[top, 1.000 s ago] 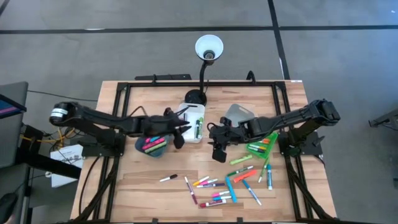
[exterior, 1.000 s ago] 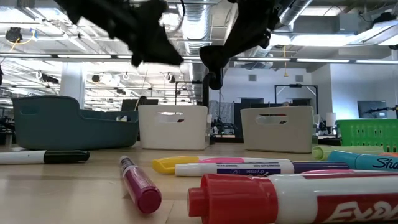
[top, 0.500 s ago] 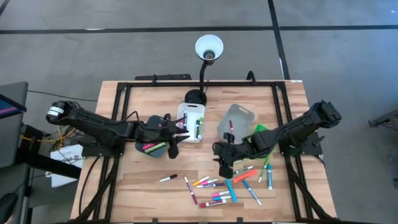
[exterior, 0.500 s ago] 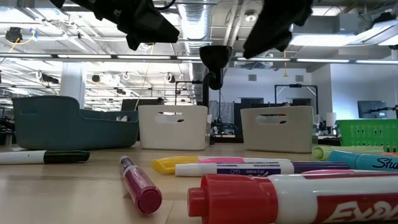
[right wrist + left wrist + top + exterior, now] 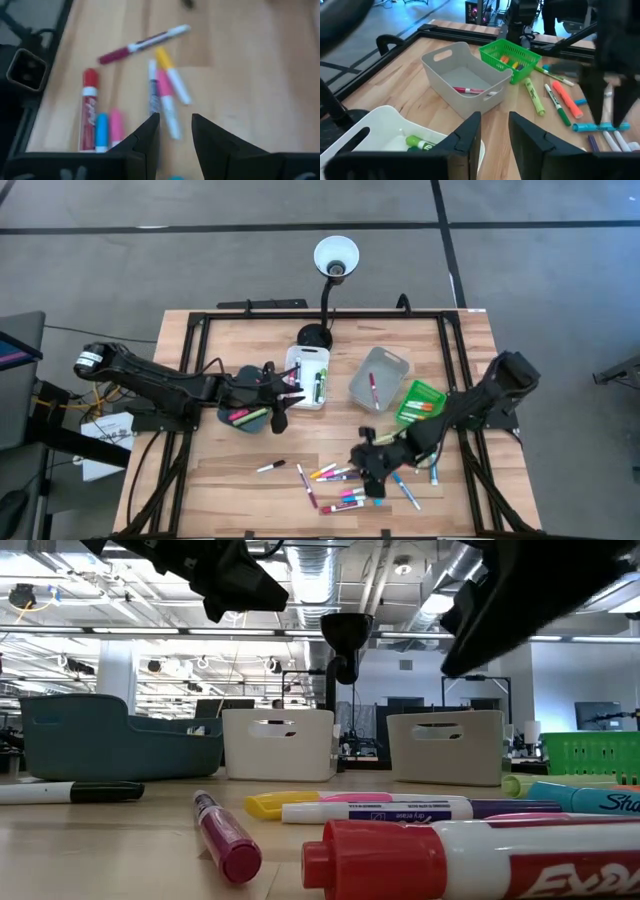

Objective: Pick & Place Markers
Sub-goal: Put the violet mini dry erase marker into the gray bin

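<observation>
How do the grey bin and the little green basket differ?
The grey bin has smooth solid walls; the green basket is open mesh. The grey bin looks larger in the left wrist view. The grey bin holds one red marker; the green basket holds several, orange and green among them. Both are open-topped, upright on the wooden table, side by side.

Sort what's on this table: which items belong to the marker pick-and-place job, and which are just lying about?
Part of the job:
- loose markers on the table front
- red marker in the grey bin
- teal bin, white bin, green basket, each holding markers
- right gripper, open above the loose pile
- left gripper, open, between teal and white bins

Just there:
- desk lamp
- black table frame
</observation>
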You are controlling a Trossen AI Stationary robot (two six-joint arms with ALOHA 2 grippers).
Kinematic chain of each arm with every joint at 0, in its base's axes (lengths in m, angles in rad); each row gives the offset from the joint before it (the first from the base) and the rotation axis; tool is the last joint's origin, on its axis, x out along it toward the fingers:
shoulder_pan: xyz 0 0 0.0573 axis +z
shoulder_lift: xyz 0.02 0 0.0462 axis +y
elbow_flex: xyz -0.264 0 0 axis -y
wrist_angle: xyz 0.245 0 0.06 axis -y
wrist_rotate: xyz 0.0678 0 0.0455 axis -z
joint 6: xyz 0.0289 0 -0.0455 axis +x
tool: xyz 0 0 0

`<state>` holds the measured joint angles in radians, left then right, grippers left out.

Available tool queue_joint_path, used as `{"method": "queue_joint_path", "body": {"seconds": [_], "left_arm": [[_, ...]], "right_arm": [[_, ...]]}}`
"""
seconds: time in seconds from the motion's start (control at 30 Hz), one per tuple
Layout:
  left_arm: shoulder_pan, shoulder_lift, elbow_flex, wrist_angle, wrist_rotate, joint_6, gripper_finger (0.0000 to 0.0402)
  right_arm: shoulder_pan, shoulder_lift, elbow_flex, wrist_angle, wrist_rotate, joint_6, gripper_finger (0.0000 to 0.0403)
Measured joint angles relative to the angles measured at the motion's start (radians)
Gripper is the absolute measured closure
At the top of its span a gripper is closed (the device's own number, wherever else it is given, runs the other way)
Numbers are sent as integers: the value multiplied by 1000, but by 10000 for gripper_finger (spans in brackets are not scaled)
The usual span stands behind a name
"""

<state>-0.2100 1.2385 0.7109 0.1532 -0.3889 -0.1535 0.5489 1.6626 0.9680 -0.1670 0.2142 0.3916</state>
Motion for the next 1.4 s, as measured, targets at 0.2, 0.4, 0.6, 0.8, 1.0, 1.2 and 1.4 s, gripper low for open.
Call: {"method": "queue_joint_path", "body": {"seconds": [0.2, 0.4, 0.6, 0.8, 1.0, 1.2, 1.4], "left_arm": [[3, 0, -4, 1, 0, 0, 306], [2, 4, -5, 2, 1, 0, 306], [2, 16, -9, 1, 0, -4, 306], [2, 17, -15, 1, 1, -12, 306], [1, 13, -37, -2, 0, -13, 306], [1, 13, -52, -2, 1, -45, 306], [2, 13, -54, -2, 1, -45, 306]], "right_arm": [[61, 144, 18, 124, 0, 34, 300], [70, 222, 49, 115, 7, 36, 300], [39, 243, 53, 87, 24, 36, 300], [25, 243, 53, 74, 10, 37, 300], [43, 243, 53, 62, 2, 28, 300], [46, 284, 57, 63, 15, 19, 300], [38, 306, 59, 55, 24, 19, 313]]}}
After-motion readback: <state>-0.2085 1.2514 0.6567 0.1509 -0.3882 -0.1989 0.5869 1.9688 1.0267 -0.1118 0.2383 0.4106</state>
